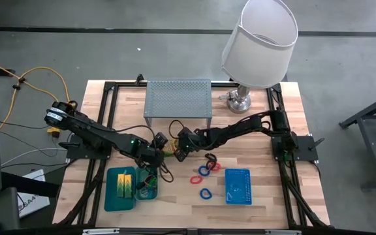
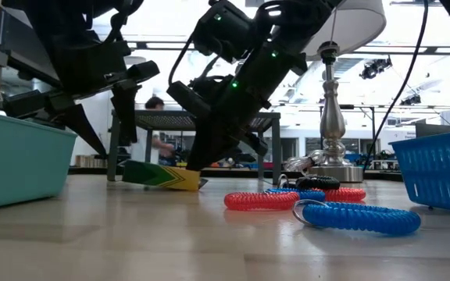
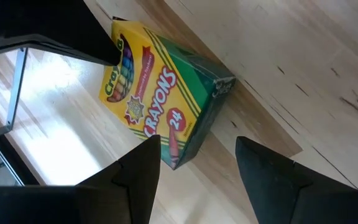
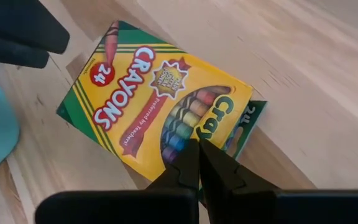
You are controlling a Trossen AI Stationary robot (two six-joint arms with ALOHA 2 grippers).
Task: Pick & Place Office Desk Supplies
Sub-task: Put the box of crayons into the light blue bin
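The yellow-and-green cardboard crayon box (image 4: pixel 160 115) lies flat on the wooden surface (image 1: pixel 266 196), at about 1 o'clock from the teal plastic tray (image 1: pixel 113 201). Left gripper (image 3: pixel 197 171): jaws open astride one end of the box, apparently about to grasp; you would next close and lift. Right gripper (image 4: pixel 197 163): jaws closed, tip over the box; contact cannot be made out.

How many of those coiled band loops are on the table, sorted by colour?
Red bands: 2
Blue bands: 2
Black band: 1
Total: 5
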